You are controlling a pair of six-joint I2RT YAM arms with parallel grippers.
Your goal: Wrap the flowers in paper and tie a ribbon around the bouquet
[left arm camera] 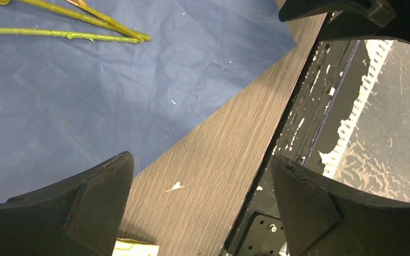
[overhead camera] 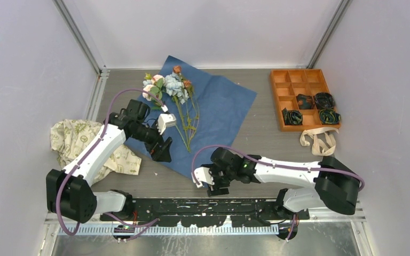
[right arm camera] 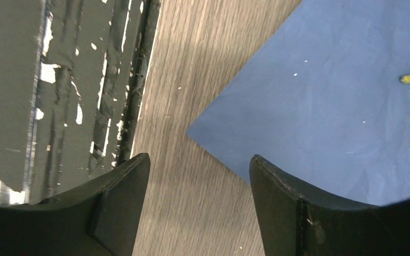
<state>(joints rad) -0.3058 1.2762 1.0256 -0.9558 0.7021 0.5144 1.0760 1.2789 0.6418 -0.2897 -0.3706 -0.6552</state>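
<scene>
Flowers (overhead camera: 176, 101) lie loose on the paper (overhead camera: 221, 104), blooms toward the far left corner of the sheet and thin green stalks running back toward the arms. The paper is spread flat and unwrapped on the worktop (overhead camera: 259, 136), dark blue face up, turned so that one corner points at the near edge. The left tool (overhead camera: 162, 152) hangs over the sheet's near left edge with its jaws wide apart and nothing between them; its wrist view shows the stalk ends at the top and bare wood below. The right tool (overhead camera: 212, 185) sits just beside the paper's near corner, low over the wood, jaws likewise apart and empty. The ribbon (overhead camera: 317, 140) lies in a loose loop at the right, just in front of an orange compartment tray (overhead camera: 298, 81) holding small dark coils (overhead camera: 312, 109). A cream printed cloth (overhead camera: 75, 140) is crumpled at the left, under the left arm.
</scene>
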